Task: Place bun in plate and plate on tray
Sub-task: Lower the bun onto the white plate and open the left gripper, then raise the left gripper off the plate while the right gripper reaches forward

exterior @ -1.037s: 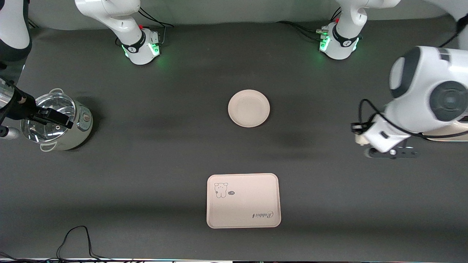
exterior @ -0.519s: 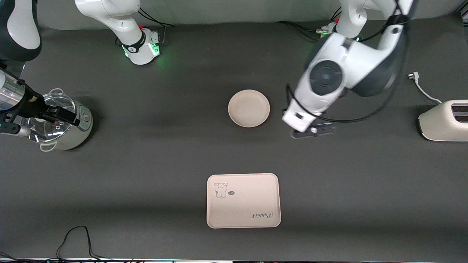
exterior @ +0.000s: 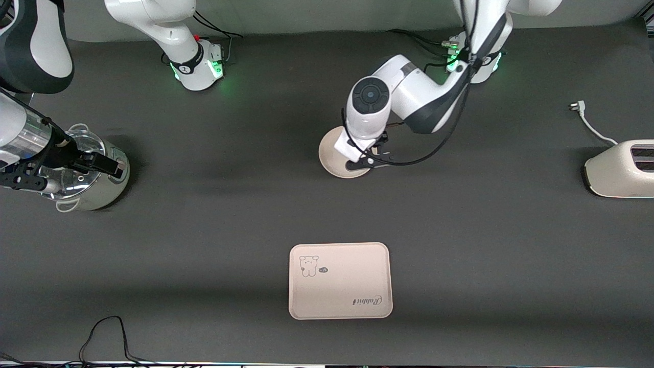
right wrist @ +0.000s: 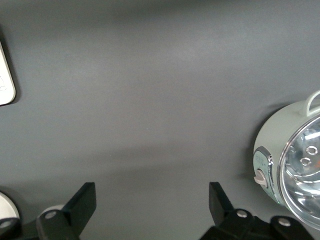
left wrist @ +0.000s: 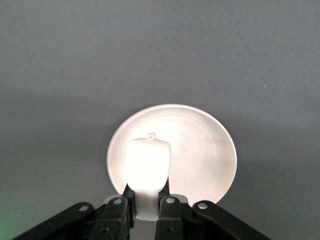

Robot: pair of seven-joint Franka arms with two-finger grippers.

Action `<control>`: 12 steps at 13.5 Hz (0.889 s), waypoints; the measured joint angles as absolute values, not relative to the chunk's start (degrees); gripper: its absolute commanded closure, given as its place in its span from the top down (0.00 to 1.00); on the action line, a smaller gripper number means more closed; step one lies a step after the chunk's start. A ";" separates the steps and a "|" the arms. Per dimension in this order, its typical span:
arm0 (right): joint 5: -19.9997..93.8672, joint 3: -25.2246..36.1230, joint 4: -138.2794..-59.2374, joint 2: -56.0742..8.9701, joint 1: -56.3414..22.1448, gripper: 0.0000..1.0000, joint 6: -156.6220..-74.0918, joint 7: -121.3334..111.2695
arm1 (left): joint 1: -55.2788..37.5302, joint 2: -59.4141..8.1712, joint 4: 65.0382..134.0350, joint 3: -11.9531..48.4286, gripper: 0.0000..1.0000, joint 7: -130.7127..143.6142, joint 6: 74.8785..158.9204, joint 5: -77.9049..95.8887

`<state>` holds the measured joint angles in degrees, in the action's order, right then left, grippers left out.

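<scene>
Neither step is done: the bun (left wrist: 148, 167) is clamped in the left tool (left wrist: 146, 205) over the plate (left wrist: 200, 150), which sits on the worktop (exterior: 214, 214), farther from the camera than the tray (exterior: 340, 280). The right tool (right wrist: 150, 210) waits spread wide over the pot (exterior: 97, 179).

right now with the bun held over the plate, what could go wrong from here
The left gripper pinches the bun over the plate, toward one side of it. Released here, the rounded bun might roll to the rim or off. The fingers could also catch the rim and shove the plate. The tray sits apart from the plate, nearer the front camera, so carrying the plate may spill the bun.
</scene>
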<state>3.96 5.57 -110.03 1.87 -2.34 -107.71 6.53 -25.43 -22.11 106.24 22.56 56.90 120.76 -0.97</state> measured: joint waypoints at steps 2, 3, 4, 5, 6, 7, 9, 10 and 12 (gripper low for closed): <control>3.96 5.55 -110.72 1.87 -2.34 1.00 -108.34 6.53 | -27.91 -24.18 107.74 22.66 0.23 57.53 123.09 -1.01; 3.96 5.54 -110.87 1.88 -2.34 1.00 -108.53 6.53 | -29.00 -25.26 108.13 22.68 0.24 57.76 124.54 -1.06; 3.96 5.53 -111.08 1.88 -2.36 1.00 -108.93 6.53 | -29.75 -26.13 108.61 22.67 0.25 57.88 126.16 -1.14; 3.96 5.51 -111.24 1.89 -2.43 1.00 -109.14 6.53 | -30.18 -26.81 109.34 22.67 0.25 57.91 127.98 -1.23; 3.96 5.48 -111.39 1.89 -2.49 1.00 -109.22 6.53 | -30.39 -27.45 110.19 22.67 0.25 57.92 129.74 -1.38; 3.96 5.46 -111.59 1.89 -2.55 1.00 -109.36 6.53 | -30.41 -28.04 111.05 22.65 0.25 57.91 131.21 -1.67; 3.96 5.43 -111.86 1.88 -2.61 1.00 -109.81 6.53 | -30.41 -29.26 112.09 22.54 0.31 57.91 132.71 -2.84; 3.96 5.43 -111.93 1.88 -2.61 1.00 -110.05 6.53 | -30.41 -29.76 112.16 22.53 0.42 57.91 132.95 -3.15; 3.96 5.43 -112.03 1.88 -2.61 1.00 -110.19 6.53 | -30.41 -30.30 112.16 22.52 0.64 57.91 133.65 -3.46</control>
<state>3.96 5.43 -112.03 1.88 -2.61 -110.19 6.53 -30.41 -30.30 112.16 22.52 57.91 133.65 -3.46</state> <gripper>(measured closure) 0.000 0.656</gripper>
